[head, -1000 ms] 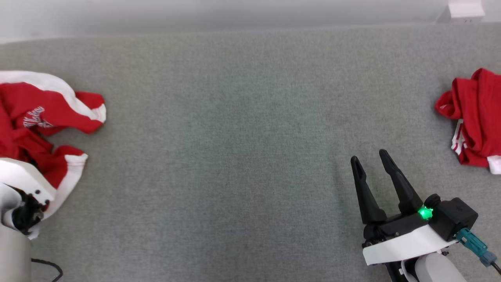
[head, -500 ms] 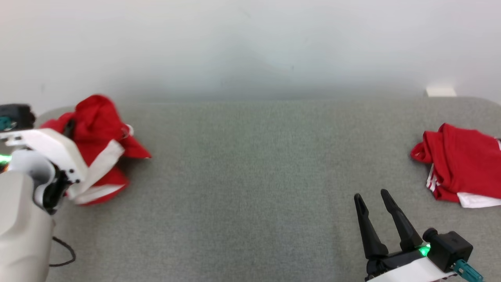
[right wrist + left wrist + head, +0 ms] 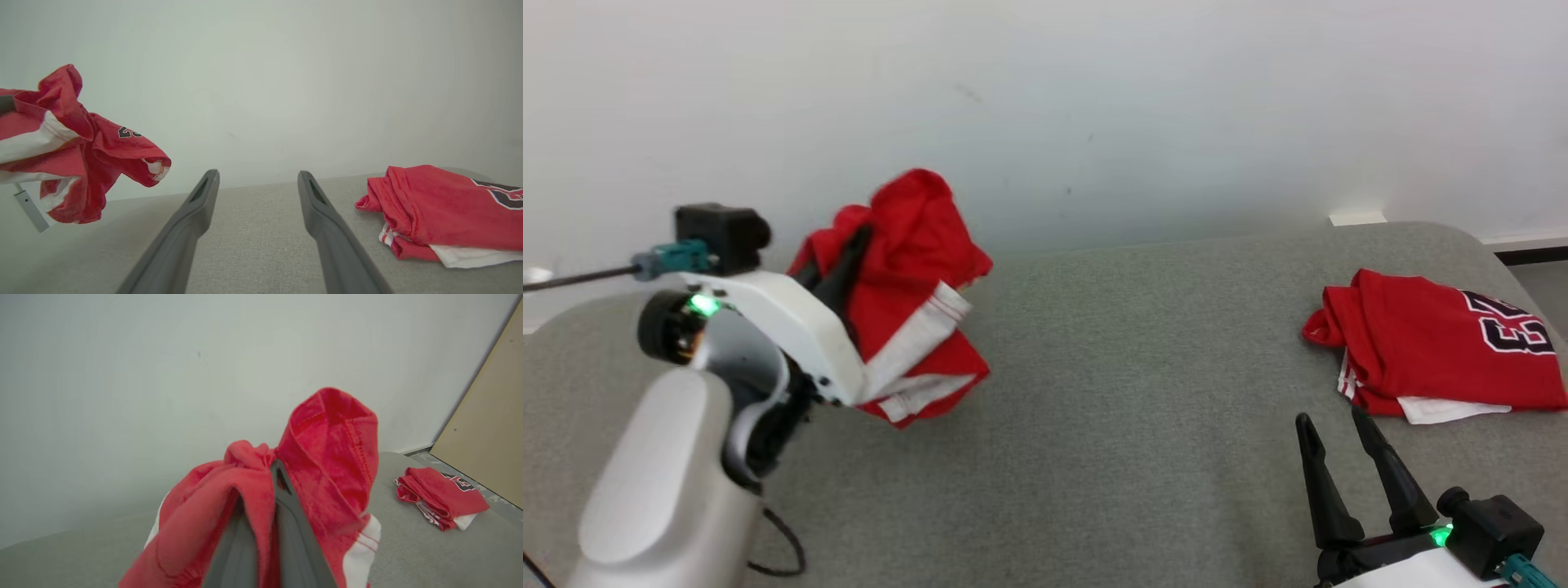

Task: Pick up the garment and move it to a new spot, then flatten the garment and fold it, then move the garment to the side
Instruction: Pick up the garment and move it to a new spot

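Observation:
A crumpled red garment [image 3: 907, 269] with white trim hangs in the air above the left part of the grey padded surface [image 3: 1135, 367]. My left gripper [image 3: 854, 245] is shut on it, the dark fingers buried in its folds. In the left wrist view the cloth [image 3: 327, 457] bunches over both sides of the closed gripper [image 3: 276, 467]. The right wrist view has the garment [image 3: 77, 151] hanging at the left. My right gripper [image 3: 1330, 418] stands open at the lower right with nothing between its fingers [image 3: 256, 175].
A second red garment [image 3: 1429, 351] with a black number lies folded at the surface's right end [image 3: 441, 208]. A pale wall stands behind the surface. A tan board [image 3: 486, 424] leans at the far right. A dark cable [image 3: 776, 547] loops by my left arm.
The head camera has tilted up, bringing the wall into view. My left gripper has lifted the garment off the surface and carried it rightward. The right gripper stays open.

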### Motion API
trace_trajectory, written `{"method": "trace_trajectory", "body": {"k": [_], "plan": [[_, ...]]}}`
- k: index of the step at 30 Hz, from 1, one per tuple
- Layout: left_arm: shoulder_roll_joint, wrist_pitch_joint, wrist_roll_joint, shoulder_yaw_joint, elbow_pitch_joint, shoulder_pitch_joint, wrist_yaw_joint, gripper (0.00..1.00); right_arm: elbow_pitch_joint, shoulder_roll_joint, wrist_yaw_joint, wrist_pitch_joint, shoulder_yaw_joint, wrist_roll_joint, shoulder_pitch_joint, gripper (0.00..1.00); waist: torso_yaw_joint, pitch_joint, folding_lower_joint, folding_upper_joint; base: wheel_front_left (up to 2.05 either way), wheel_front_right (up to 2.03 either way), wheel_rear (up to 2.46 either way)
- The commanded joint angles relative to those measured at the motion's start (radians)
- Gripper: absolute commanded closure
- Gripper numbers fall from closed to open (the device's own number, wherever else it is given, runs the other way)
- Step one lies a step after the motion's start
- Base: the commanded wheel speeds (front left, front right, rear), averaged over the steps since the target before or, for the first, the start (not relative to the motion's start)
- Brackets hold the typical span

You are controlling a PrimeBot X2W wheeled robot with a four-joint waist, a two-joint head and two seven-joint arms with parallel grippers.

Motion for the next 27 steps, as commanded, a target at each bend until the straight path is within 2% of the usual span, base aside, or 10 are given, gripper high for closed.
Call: {"method": "trace_trajectory", "body": {"k": [1, 4, 7, 11, 15, 16, 17, 18, 23, 27], "plan": [[-0.02, 0.009, -0.016, -0.014, -0.03, 0.037, 0.007, 1.0, -0.002, -0.006, -0.002, 0.001, -0.003, 0.001, 0.01, 0.0, -0.021, 0.003, 0.0002, -0.0001, 0.0, 0.0, 0.0], [-0.07, 0.026, -0.018, -0.058, -0.097, 0.095, 0.023, 1.0, 0.0, -0.007, -0.002, 0.001, -0.002, 0.007, 0.006, 0.0, -0.049, 0.012, 0.0002, -0.0001, 0.0, 0.0, 0.0], [-0.131, 0.021, -0.004, -0.121, -0.098, 0.148, 0.033, 1.0, 0.003, -0.007, -0.002, 0.001, 0.006, 0.01, -0.002, 0.0, -0.074, 0.026, 0.0002, -0.0001, 0.0, 0.0, 0.0], [-0.214, -0.03, 0.032, -0.207, -0.012, 0.187, 0.034, 1.0, 0.012, -0.008, -0.002, 0.001, 0.022, 0.016, -0.022, 0.0, -0.108, 0.046, 0.0002, -0.0001, 0.0, 0.0, 0.0], [-0.263, -0.112, 0.045, -0.27, 0.127, 0.185, 0.027, 1.0, 0.017, -0.005, -0.002, 0.001, 0.037, 0.018, -0.042, 0.0, -0.134, 0.07, 0.0002, -0.0001, 0.0, 0.0, 0.0], [-0.272, -0.135, 0.048, -0.283, 0.161, 0.174, 0.023, 0.87, 0.022, -0.005, -0.002, 0.001, 0.04, 0.019, -0.045, 0.0, -0.138, 0.073, 0.0002, -0.0001, 0.0, 0.0, 0.0], [-0.279, -0.153, 0.048, -0.296, 0.191, 0.164, 0.021, 0.54, 0.025, -0.006, -0.002, 0.001, 0.043, 0.02, -0.048, 0.0, -0.141, 0.075, 0.0002, -0.0001, 0.0, 0.0, 0.0], [-0.285, -0.176, 0.043, -0.309, 0.216, 0.154, 0.019, 0.0, 0.027, -0.007, -0.002, 0.001, 0.046, 0.021, -0.05, 0.0, -0.143, 0.076, 0.0002, -0.0001, 0.0, 0.0, 0.0], [-0.29, -0.287, -0.004, -0.341, 0.272, 0.116, 0.007, 0.0, 0.033, -0.017, -0.002, 0.001, 0.037, 0.021, -0.038, 0.0, -0.122, 0.065, 0.0002, -0.0001, 0.0, 0.0, 0.0], [-0.291, -0.372, -0.02, -0.346, 0.261, 0.095, 0.017, 0.0, 0.032, -0.027, -0.002, 0.001, 0.039, 0.018, -0.027, 0.0, -0.089, 0.043, 0.0002, -0.0001, 0.0, 0.0, 0.0]]}}
